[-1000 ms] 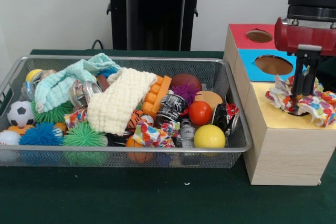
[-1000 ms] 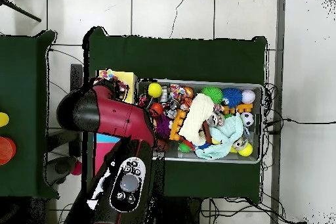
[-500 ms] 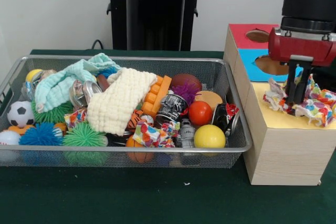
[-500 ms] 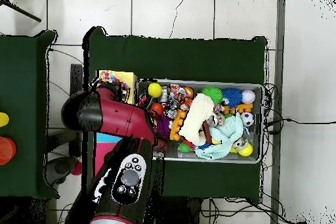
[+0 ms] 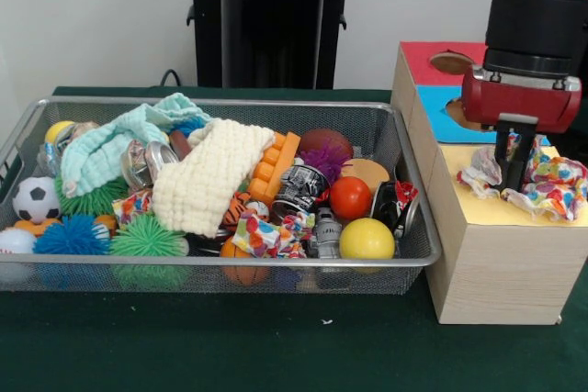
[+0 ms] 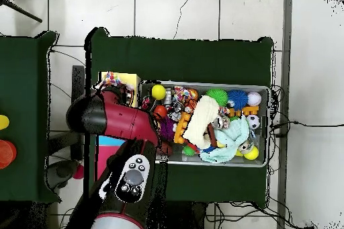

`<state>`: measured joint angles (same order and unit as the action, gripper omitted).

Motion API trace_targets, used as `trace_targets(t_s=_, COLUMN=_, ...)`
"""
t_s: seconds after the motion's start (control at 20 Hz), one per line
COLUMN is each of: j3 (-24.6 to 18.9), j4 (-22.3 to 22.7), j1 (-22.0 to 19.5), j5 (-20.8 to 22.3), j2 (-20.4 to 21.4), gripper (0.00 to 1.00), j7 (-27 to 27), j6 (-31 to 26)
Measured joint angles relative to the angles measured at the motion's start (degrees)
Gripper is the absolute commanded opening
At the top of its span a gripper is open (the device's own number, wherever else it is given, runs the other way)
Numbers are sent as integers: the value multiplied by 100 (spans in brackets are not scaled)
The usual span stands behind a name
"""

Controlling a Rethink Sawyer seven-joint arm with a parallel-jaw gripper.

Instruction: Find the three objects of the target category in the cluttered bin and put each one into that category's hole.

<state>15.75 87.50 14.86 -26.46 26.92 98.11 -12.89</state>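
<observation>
1. A crumpled multicoloured cloth (image 5: pixel 537 183) lies on the yellow section (image 5: pixel 514 210) of the wooden sorting box (image 5: pixel 496 268), spread over the spot where that section's hole would be; the hole itself is hidden under it.
2. The gripper (image 5: pixel 511 164) reaches down into the middle of this cloth. Its dark jaws are buried in the folds, and whether they pinch the fabric or stand apart from it cannot be told.
3. The red and black arm (image 5: pixel 533 34) rises straight up above the box; in the overhead view the arm (image 6: pixel 111 119) covers most of the box, and only a corner of the cloth (image 6: pixel 114 78) shows.
4. Behind the yellow section come a blue section (image 5: pixel 439 109) and a red section (image 5: pixel 432 61), each with a round hole.
5. Just beside the box stands the wire mesh bin (image 5: pixel 220 277), on the green worktop (image 5: pixel 276 346).
6. In the bin, a second patterned cloth (image 5: pixel 266 236) lies near the front, between a green spiky ball (image 5: pixel 147 238) and a yellow ball (image 5: pixel 367 239).
7. A cream knitted cloth (image 5: pixel 207 176) lies across the middle, touching an orange toy block (image 5: pixel 276 164), and a mint towel (image 5: pixel 115 144) lies at the back left.
8. A red ball (image 5: pixel 350 197), a soccer ball (image 5: pixel 35 199), a blue spiky ball (image 5: pixel 72 236) and a dark tin can (image 5: pixel 299 188) are also among the clutter.
</observation>
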Motion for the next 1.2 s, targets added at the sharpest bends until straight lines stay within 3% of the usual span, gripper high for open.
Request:
trace_targets(t_s=0.5, j3=-199, j4=23, j1=-148, j5=27, j2=22, gripper=0, j7=0, j6=109)
trace_targets(t_s=1.2, j3=-830, j4=309, j1=-602, j5=828, j2=288, gripper=0, j7=0, j6=651)
